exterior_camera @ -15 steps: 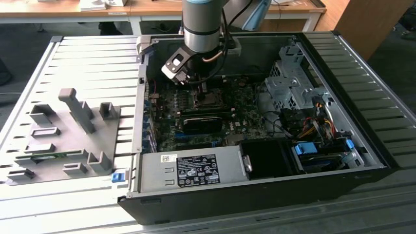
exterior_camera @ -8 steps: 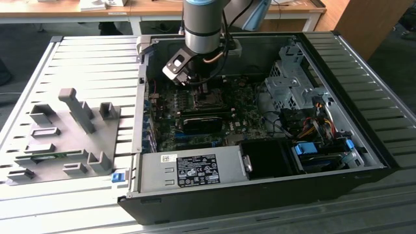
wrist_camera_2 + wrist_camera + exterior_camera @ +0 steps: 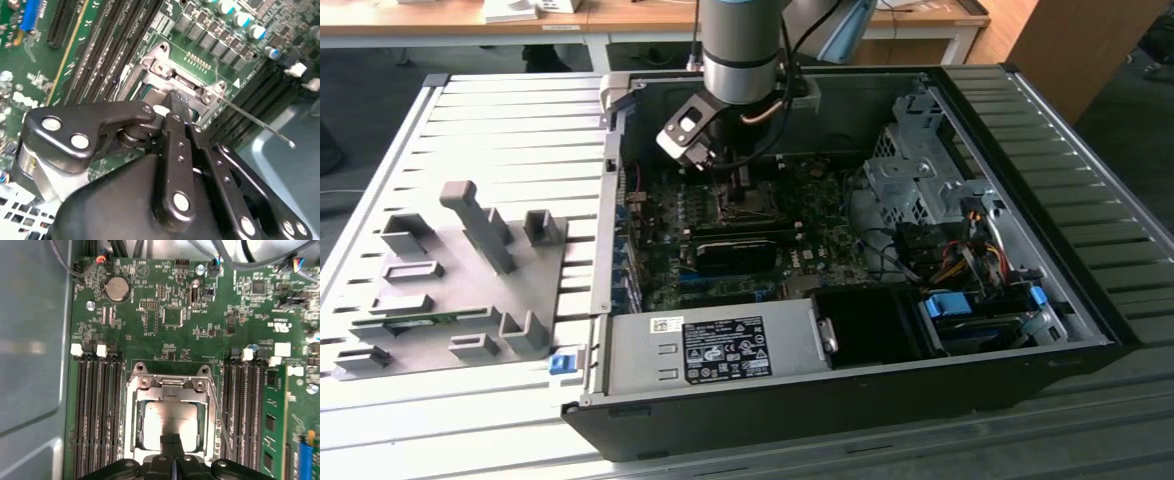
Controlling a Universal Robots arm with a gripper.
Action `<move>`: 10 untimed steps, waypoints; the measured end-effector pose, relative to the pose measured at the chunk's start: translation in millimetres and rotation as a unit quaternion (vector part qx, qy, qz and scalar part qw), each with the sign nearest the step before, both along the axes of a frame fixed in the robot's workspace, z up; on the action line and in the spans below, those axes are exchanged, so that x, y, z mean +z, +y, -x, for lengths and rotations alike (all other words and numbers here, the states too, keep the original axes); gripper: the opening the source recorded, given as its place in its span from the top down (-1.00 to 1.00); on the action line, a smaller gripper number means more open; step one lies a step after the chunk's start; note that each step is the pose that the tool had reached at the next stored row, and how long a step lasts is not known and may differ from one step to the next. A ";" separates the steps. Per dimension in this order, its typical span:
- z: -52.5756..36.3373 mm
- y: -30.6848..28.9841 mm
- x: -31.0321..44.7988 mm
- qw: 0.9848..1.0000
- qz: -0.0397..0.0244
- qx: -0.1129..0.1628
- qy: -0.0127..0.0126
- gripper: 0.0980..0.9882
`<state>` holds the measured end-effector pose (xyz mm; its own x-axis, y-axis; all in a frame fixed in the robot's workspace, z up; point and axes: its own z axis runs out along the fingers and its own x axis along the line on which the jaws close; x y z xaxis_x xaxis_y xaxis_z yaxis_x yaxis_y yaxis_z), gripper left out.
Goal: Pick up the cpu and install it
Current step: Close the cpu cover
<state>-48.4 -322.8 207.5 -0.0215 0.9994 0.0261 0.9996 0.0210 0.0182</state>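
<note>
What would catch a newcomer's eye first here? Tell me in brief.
In the exterior view, the arm reaches down into the open computer case. In the first wrist view, the silvery cpu lies within the metal-framed socket, with the gripper closed just over its edge.

Cpu (image 3: 167, 421) in socket (image 3: 170, 384), between memory slots (image 3: 97, 410)

Grey tray (image 3: 450, 297) bears what looks like a memory stick (image 3: 420, 322).
</note>
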 end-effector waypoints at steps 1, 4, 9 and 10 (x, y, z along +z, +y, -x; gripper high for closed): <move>0.0 0.0 2.0 1.000 0.000 0.000 0.000 0.98; -2.8 0.0 2.5 1.000 0.000 -0.001 0.000 0.98; -13.9 0.0 2.0 1.000 0.000 -0.001 0.001 0.98; -14.9 -0.1 1.9 1.000 0.000 -0.001 0.001 0.98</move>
<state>-33.5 -322.9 209.4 -0.0198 0.9995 0.0261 0.9997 0.0194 0.0162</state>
